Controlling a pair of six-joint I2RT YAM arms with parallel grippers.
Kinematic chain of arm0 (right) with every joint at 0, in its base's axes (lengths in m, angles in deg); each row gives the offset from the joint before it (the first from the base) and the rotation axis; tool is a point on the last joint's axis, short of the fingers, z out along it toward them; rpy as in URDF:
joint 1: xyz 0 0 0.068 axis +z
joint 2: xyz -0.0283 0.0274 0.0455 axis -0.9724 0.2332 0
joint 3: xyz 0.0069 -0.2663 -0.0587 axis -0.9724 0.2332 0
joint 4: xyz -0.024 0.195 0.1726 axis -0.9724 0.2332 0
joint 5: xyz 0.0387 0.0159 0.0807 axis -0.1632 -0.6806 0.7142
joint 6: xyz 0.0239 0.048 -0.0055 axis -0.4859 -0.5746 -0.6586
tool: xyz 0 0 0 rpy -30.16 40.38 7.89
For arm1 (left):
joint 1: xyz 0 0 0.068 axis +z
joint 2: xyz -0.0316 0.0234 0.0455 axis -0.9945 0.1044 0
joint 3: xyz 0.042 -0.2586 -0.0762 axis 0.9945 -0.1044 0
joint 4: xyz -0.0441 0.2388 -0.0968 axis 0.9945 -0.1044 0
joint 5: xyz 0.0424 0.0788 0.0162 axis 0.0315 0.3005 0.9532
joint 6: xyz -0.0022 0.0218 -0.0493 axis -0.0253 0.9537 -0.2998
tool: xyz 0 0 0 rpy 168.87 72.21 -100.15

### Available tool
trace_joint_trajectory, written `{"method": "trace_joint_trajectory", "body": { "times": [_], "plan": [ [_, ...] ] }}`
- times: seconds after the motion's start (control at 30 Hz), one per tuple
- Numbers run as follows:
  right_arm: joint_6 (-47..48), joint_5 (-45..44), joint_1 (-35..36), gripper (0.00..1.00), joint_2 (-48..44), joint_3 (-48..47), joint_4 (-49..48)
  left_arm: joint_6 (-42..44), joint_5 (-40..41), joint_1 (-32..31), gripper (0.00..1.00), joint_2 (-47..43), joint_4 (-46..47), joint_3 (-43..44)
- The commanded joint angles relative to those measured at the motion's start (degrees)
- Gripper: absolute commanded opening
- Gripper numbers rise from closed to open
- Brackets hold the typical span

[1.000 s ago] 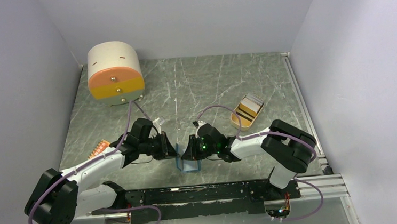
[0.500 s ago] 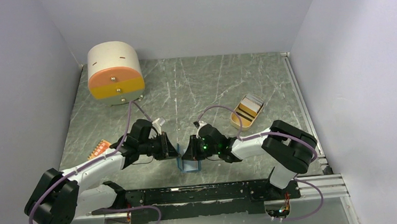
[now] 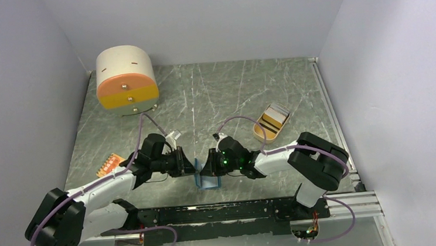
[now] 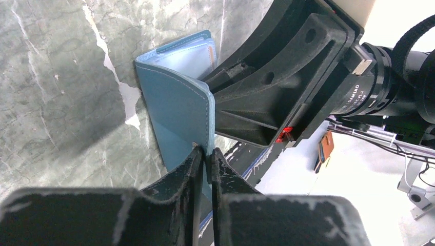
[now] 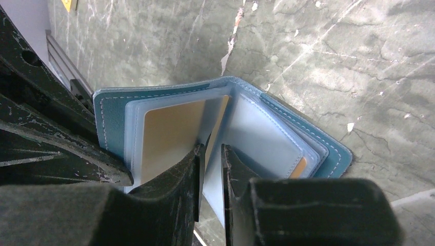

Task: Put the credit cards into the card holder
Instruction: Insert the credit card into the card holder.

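Observation:
The card holder (image 3: 207, 181) is a blue folding wallet standing open on its edge near the table's front, between both grippers. My left gripper (image 4: 205, 154) is shut on the edge of its outer blue cover (image 4: 177, 110). My right gripper (image 5: 210, 154) is part open around a pale translucent inner leaf (image 5: 246, 138). An orange-yellow credit card (image 5: 169, 133) sits in the neighbouring sleeve, and another orange card edge (image 5: 299, 166) peeks from a pocket further back. In the top view the two grippers (image 3: 191, 165) (image 3: 208, 165) face each other above the holder. One orange card (image 3: 110, 163) lies flat on the table at the left.
An oval tan tray (image 3: 259, 132) at the right holds more cards (image 3: 275, 118). A round white and orange drawer box (image 3: 125, 80) stands at the back left. The black rail (image 3: 228, 211) runs along the near edge just in front of the holder.
The left arm has shifted slightly, uncovering more of the orange card on the table. Both grippers at the card holder look unchanged.

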Motion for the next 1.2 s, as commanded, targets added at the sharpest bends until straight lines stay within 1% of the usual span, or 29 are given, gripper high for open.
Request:
{"method": "trace_joint_trajectory", "body": {
  "times": [0.0, 0.13, 0.27, 0.43, 0.63, 0.67, 0.83, 1.17],
  "plan": [
    [1.4, -2.0, -0.5, 0.23, 0.1, 0.9, 4.0, -1.1, -2.4, 0.1, 0.13, -1.1, 3.5, -1.2],
    [1.4, -2.3, -0.6, 0.23, -0.4, 1.4, 3.9, -0.5, -2.1, 0.1, 0.12, -0.5, 3.2, -1.3],
    [1.1, -2.2, -0.7, 0.24, -0.5, 2.0, 3.2, -1.2, -3.6, 0.1, 0.11, 0.0, 5.6, -1.8],
    [1.2, -1.5, -1.0, 0.24, 0.2, 1.9, 2.5, -3.0, -5.9, 0.1, 0.16, 0.2, 10.5, -3.5],
    [1.5, -1.5, -1.2, 0.24, -0.2, 2.1, 2.5, -2.4, -5.2, 0.1, 0.20, -1.3, 10.4, -3.6],
    [1.4, -1.6, -1.2, 0.24, -0.3, 2.1, 2.5, -2.5, -5.0, 0.1, 0.19, -1.8, 10.6, -3.8],
    [1.4, -1.4, -1.2, 0.24, -0.4, 2.1, 2.5, -2.2, -3.5, 0.1, 0.09, -2.7, 9.7, -4.1],
    [1.3, -1.8, -1.2, 0.24, -1.0, 2.0, 2.9, -0.6, 0.0, 0.1, 0.09, -0.5, 4.8, -2.8]
  ]
}}
